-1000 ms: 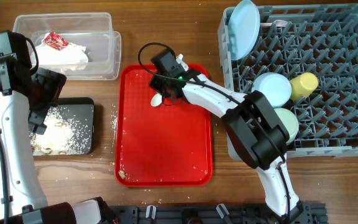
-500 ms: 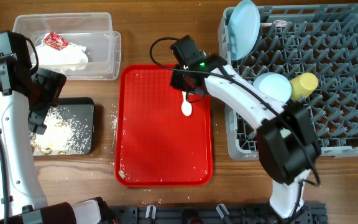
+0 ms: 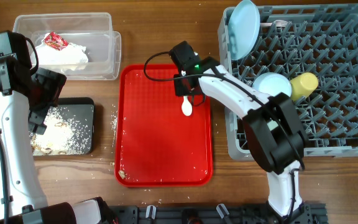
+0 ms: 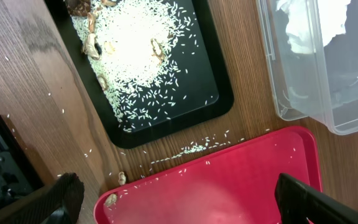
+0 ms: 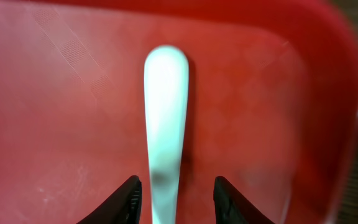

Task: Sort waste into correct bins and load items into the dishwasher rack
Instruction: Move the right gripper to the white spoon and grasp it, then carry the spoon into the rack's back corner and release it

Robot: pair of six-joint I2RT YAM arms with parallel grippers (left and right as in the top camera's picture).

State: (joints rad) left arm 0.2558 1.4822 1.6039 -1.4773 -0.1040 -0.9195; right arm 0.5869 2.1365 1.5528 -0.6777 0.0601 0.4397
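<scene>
Straddling the white spoon (image 5: 165,112), the right end effector (image 5: 177,198) is hanging partly open, gripping nothing. The spoon is lying flat on the red tray (image 5: 55,112), near its raised rim. Past that rim, the grey dishwasher rack (image 3: 334,93) is standing. The left end effector (image 4: 179,202) is gaping wide, empty, near the black tray (image 4: 219,93).

Left arm (image 3: 5,143): smooth white shell links with rounded edges, joined by bulky black joint housings.
Right arm (image 3: 241,99): slim white links between chunky black elbow and wrist blocks; a small green light glows at the wrist.
Cable (image 3: 156,56): thin and black, looping out from the right wrist.
Left gripper (image 4: 185,199): two matte black fingers with blunt, angular tips.
Right gripper (image 5: 177,196): two black fingers with ridged, narrow tips.
</scene>
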